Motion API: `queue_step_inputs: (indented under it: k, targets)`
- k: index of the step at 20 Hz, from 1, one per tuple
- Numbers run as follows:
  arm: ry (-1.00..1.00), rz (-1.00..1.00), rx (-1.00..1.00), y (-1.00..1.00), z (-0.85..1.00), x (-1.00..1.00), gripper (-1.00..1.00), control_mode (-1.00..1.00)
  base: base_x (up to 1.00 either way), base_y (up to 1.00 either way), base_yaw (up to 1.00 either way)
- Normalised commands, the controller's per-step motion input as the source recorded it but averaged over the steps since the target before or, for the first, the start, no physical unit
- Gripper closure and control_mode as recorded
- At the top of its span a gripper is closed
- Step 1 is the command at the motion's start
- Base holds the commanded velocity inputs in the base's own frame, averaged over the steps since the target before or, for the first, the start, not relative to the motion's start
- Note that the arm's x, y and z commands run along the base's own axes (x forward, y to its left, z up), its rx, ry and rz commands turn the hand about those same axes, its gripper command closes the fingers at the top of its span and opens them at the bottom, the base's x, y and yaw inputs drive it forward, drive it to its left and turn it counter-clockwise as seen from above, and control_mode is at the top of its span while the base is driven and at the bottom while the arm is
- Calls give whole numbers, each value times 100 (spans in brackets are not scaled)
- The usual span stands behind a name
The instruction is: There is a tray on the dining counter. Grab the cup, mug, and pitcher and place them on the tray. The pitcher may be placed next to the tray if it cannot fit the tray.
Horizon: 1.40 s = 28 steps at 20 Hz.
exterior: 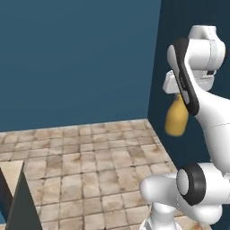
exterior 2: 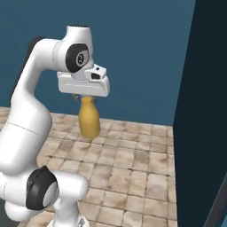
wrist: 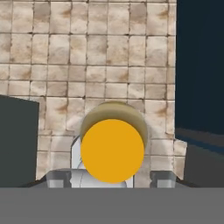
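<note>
One pitcher (exterior 2: 89,120), hanging upright above the tiled floor (exterior 2: 133,168).
I am watching the fingers (exterior 2: 87,98) gripping its neck.

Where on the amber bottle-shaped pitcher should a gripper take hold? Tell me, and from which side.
At the narrow neck, from straight above. The amber bottle-shaped pitcher hangs upright under the gripper, jaws closed on its neck over the tiled floor. The neck is slim enough for the fingers, while the rounded body below looks too wide and likely to slip.
</note>
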Motion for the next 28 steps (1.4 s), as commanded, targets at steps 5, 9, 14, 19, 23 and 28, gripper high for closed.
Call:
queue_step_inputs:
  k: [5, 9, 14, 19, 23, 28]
  targets:
    - [0, 0, 0, 0, 0, 0, 100, 100, 100, 0, 5]
    - [0, 0, 0, 0, 0, 0, 100, 100, 100, 0, 12]
    - [0, 0, 0, 0, 0, 0, 100, 100, 100, 0, 31]
    - [0, 0, 0, 0, 0, 0, 100, 100, 100, 0, 58]
    - [0, 0, 0, 0, 0, 0, 100, 100, 100, 0, 70]
    - [0, 0, 0, 0, 0, 0, 100, 100, 100, 0, 74]
